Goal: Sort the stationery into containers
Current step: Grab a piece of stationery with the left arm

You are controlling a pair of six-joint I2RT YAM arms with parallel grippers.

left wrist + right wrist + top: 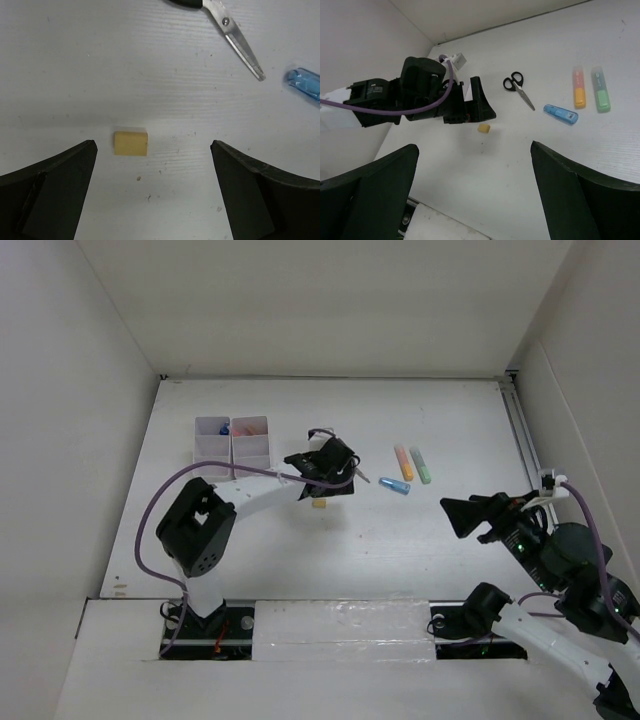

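**A:** Why does the left gripper hang low over the middle of the counter?

**B:** It looks lined up on the yellow eraser. The left wrist view shows the jaws spread wide and empty. The eraser lies flat on the counter between them, nearer the left finger and touching neither. I'd say a pinch is the step in hand, and the gripper probably needs to centre first.

**A:** And the right gripper?

**B:** Its jaws are released too, with nothing in them. It sits well off to the right, presumably to stay out of the way.

**A:** Where do things end up?

**B:** In the white organizer at the far left. The top view shows something blue-capped and something pinkish already in its far compartments. The left arm passes just in front of it.

**A:** What does the top view miss?

**B:** The scissors. From above, the gripper covers most of them, but the right wrist view shows them whole, just beyond the eraser. That view also shows the blue marker near the scissor tips. The orange marker and green marker lie side by side further on. All of these sit loose on the counter, not yet sorted.
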